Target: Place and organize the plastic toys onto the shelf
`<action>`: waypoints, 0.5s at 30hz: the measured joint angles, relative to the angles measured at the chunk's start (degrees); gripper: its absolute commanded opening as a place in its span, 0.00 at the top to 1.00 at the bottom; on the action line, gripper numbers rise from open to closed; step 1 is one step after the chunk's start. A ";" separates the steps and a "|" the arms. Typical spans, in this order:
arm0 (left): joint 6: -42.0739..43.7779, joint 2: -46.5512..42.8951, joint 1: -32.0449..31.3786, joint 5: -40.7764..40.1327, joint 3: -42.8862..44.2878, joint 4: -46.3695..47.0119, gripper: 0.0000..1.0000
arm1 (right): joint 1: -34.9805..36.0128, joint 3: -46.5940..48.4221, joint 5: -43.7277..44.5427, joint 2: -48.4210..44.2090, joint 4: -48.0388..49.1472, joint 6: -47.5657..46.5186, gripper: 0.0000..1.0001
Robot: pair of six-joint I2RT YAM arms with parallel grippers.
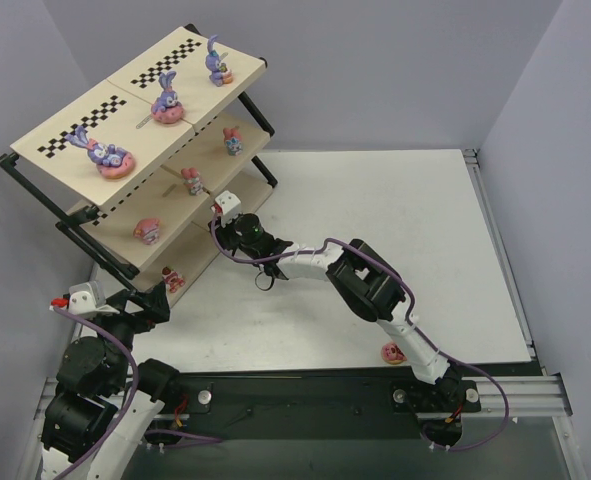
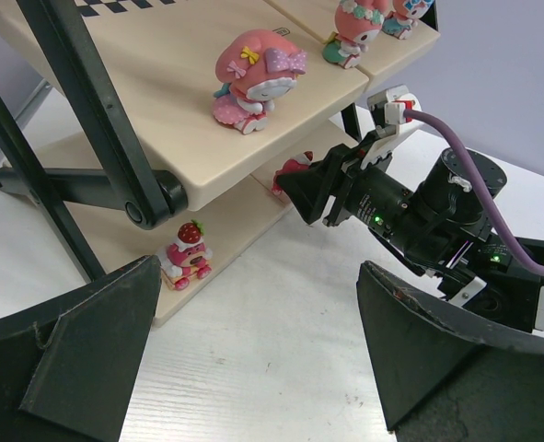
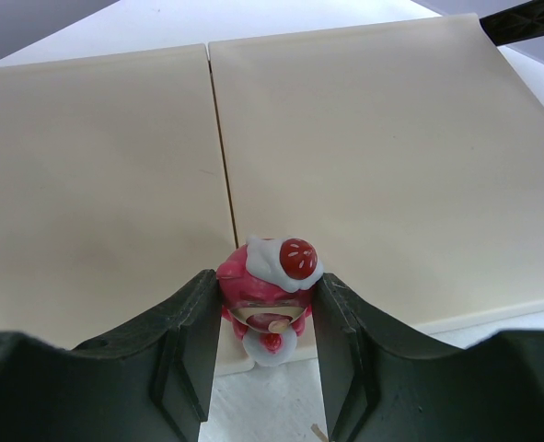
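Placing step: strawberry-topped toy (image 3: pixel 281 262) brought to the shelf (image 1: pixel 65 130), not yet let go.

Left end effector (image 2: pixel 258 276) hangs off the shelf's near left corner, fingers wide apart, nothing between them. Right end effector (image 3: pixel 264 318) is clamped on the strawberry-topped toy at the front edge of the bottom board (image 3: pixel 373 157), on the seam between its two panels. Cannot tell whether the base sits fully on the wood. Next, as I judge it: ease it further in, set it level, release, back out straight. One pink toy (image 1: pixel 392 352) waits at the tabletop's (image 1: pixel 375 220) near edge, right side.
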 measured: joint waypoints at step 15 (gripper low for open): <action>-0.04 0.00 0.00 -0.39 0.00 -0.02 0.03 | 0.22 0.59 -0.22 0.09 -0.70 6.71 0.70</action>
